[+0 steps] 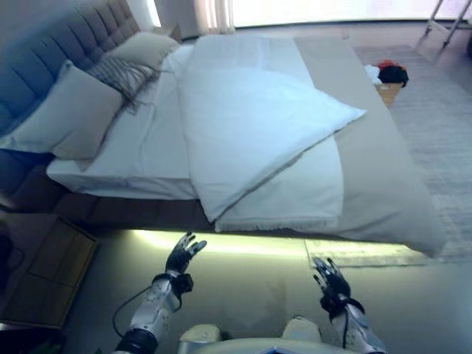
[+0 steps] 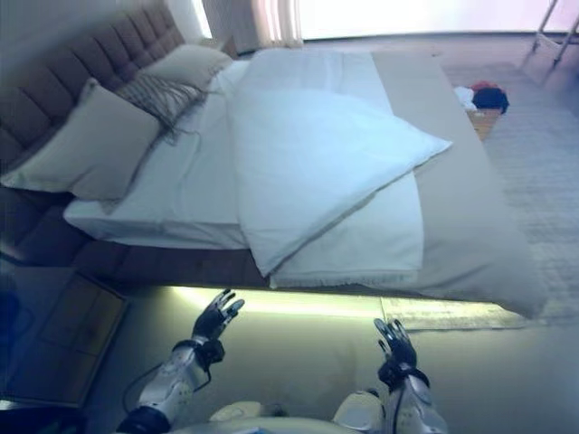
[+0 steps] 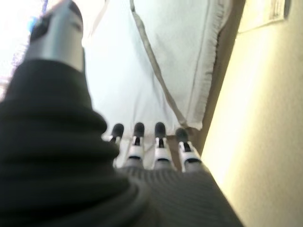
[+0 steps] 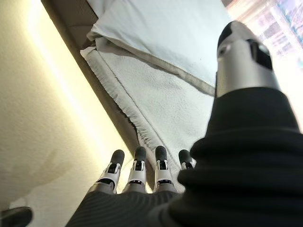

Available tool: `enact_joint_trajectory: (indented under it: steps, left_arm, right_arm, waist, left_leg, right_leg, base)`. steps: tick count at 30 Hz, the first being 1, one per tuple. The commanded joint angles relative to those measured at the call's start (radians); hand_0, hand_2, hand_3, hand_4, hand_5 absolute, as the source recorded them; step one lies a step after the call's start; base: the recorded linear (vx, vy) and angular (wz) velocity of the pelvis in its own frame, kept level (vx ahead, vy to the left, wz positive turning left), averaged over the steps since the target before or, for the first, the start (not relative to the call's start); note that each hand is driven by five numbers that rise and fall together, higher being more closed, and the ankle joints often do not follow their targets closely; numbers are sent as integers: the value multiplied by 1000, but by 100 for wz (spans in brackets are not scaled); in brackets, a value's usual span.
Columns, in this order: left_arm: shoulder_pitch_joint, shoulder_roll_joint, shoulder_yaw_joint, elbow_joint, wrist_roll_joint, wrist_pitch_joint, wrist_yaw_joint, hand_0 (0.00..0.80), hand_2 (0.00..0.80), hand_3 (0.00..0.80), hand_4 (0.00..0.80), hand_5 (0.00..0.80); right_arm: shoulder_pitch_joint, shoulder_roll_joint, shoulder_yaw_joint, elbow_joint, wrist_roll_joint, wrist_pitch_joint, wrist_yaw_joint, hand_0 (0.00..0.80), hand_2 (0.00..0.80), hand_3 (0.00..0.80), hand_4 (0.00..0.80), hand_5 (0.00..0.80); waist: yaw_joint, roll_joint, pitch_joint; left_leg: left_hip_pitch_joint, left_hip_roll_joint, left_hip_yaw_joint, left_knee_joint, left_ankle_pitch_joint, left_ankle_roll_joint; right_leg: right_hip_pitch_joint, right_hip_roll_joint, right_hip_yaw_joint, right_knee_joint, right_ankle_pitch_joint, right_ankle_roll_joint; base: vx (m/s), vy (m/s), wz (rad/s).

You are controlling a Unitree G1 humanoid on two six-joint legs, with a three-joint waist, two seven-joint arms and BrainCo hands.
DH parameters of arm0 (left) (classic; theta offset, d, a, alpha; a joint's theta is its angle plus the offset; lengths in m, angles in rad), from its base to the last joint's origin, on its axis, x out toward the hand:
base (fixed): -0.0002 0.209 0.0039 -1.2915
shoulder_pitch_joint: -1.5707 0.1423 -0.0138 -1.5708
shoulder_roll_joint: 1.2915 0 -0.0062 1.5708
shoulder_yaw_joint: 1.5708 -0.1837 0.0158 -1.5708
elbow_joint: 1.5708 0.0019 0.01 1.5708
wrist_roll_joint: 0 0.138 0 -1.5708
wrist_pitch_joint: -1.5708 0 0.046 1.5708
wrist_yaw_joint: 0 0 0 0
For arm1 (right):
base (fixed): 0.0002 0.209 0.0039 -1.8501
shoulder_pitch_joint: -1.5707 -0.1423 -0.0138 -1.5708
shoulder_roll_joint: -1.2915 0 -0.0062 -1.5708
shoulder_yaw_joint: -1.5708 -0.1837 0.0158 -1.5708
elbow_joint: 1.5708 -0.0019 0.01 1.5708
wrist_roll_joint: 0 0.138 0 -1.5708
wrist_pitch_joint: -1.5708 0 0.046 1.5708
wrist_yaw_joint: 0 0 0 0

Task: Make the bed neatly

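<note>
1. Left eye view shows the bed [image 1: 383, 184] ahead of both hands, with a tufted headboard [image 1: 51, 59] far to the left of the left hand.
2. A white duvet [image 1: 251, 125] lies on the bed, folded back on itself. One corner points away to the right side and another hangs at the near edge, straight ahead between the two hands.
3. Under it a white fringed blanket [image 1: 295, 199] reaches the near edge, ahead of the right hand, and a beige cover [image 1: 376, 169] lies further right.
4. Three pillows rest near the headboard: a large beige pillow [image 1: 74, 114], a striped pillow [image 1: 122, 74] and a far pillow [image 1: 147, 48], all ahead and left of the left hand.
5. A wooden nightstand [image 1: 44, 273] stands on the floor left of the left hand.
6. The left hand [image 1: 183, 254] is raised with fingers spread and straight, holding nothing, apart from the bed.
7. The right hand [image 1: 330, 282] is also open with straight fingers, empty, not touching the bed.
</note>
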Motion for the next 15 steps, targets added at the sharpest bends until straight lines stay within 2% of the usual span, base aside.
enact_joint_trajectory:
  steps: [1, 2, 5, 7, 8, 9, 10, 11, 12, 13, 15]
  left_arm:
    - [23, 51, 29, -79, 16, -34, -17, 0, 0, 0, 0, 0]
    - [36, 55, 38, -78, 2, -30, -17, 0, 0, 0, 0, 0]
    - [56, 47, 41, -104, -31, -35, -60, 0, 0, 0, 0, 0]
    - [53, 42, 17, -115, -35, -55, -65, 0, 0, 0, 0, 0]
    - [46, 38, -3, -117, -48, -70, -65, 0, 0, 0, 0, 0]
    - [42, 36, -12, -121, -53, -73, -62, 0, 0, 0, 0, 0]
    - [29, 24, -37, -131, -60, -80, -51, 0, 0, 0, 0, 0]
    - [25, 20, -49, -135, -63, -83, -49, 0, 0, 0, 0, 0]
    - [24, 18, -53, -141, -61, -85, -51, 0, 0, 0, 0, 0]
    - [31, 15, -53, -149, -55, -91, -59, 0, 0, 0, 0, 0]
    - [47, 19, -43, -161, -44, -98, -60, 0, 0, 0, 0, 0]
  right_arm:
    - [-44, 51, -24, 25, 3, -44, 76, 0, 0, 0, 0, 0]
    - [-42, 49, -24, 31, -17, -30, 59, 0, 0, 0, 0, 0]
    - [-24, 32, -12, -7, -13, -20, 84, 0, 0, 0, 0, 0]
    - [-16, 17, -6, -21, -12, -23, 77, 0, 0, 0, 0, 0]
    - [-16, 8, -5, -27, -14, -25, 66, 0, 0, 0, 0, 0]
    - [-16, 2, -4, -30, -13, -27, 62, 0, 0, 0, 0, 0]
    - [-21, -19, 2, -34, -4, -33, 51, 0, 0, 0, 0, 0]
    - [-24, -26, 3, -38, 7, -33, 49, 0, 0, 0, 0, 0]
    - [-25, -30, 4, -47, 20, -31, 49, 0, 0, 0, 0, 0]
    - [-24, -34, 6, -64, 33, -27, 57, 0, 0, 0, 0, 0]
    - [-24, -26, 13, -92, 34, -13, 56, 0, 0, 0, 0, 0]
  waist:
    - [4, -64, -11]
    - [-1, -60, -12]
    - [-11, -55, -17]
    - [-17, -51, -21]
    - [-22, -60, -25]
    - [-24, -60, -25]
    - [-22, -58, -20]
    - [-21, -62, -16]
    - [-19, -70, -13]
    - [-9, -65, 1]
    - [3, -66, 7]
  left_leg:
    - [63, -39, 35, 182, -141, 63]
    - [58, -28, 36, 222, -128, 57]
    - [3, 1, 32, 366, 1, 4]
    - [-36, 13, 31, 470, 63, -26]
    - [-70, 7, 28, 524, 108, -40]
    - [-90, 7, 24, 558, 120, -46]
    - [-155, 26, 22, 658, 156, -61]
    - [-205, 42, 18, 683, 171, -62]
    - [-243, 49, 13, 670, 182, -57]
    - [-276, 73, 7, 642, 179, -54]
    - [-290, 94, -5, 489, 216, -54]
  right_leg:
    - [5, 63, -32, -495, 436, 59]
    - [6, 73, -7, -454, 418, 46]
    - [38, 127, 14, -405, 344, 8]
    - [66, 161, 9, -412, 302, -21]
    - [82, 165, 4, -419, 284, -37]
    - [90, 169, -1, -421, 274, -45]
    - [124, 191, -6, -426, 238, -76]
    - [137, 199, -2, -426, 222, -89]
    - [141, 200, 5, -424, 213, -96]
    - [154, 222, 17, -421, 201, -102]
    - [166, 245, 34, -426, 190, -98]
  base:
    - [515, -316, 14]
    - [490, -298, 28]
    - [400, -289, 37]
    - [265, -215, 12]
    - [230, -189, -1]
    - [293, -226, 5]
    - [262, -206, 16]
    - [279, -218, 17]
    - [208, -156, 7]
    - [220, -131, -2]
    - [260, -68, -20]
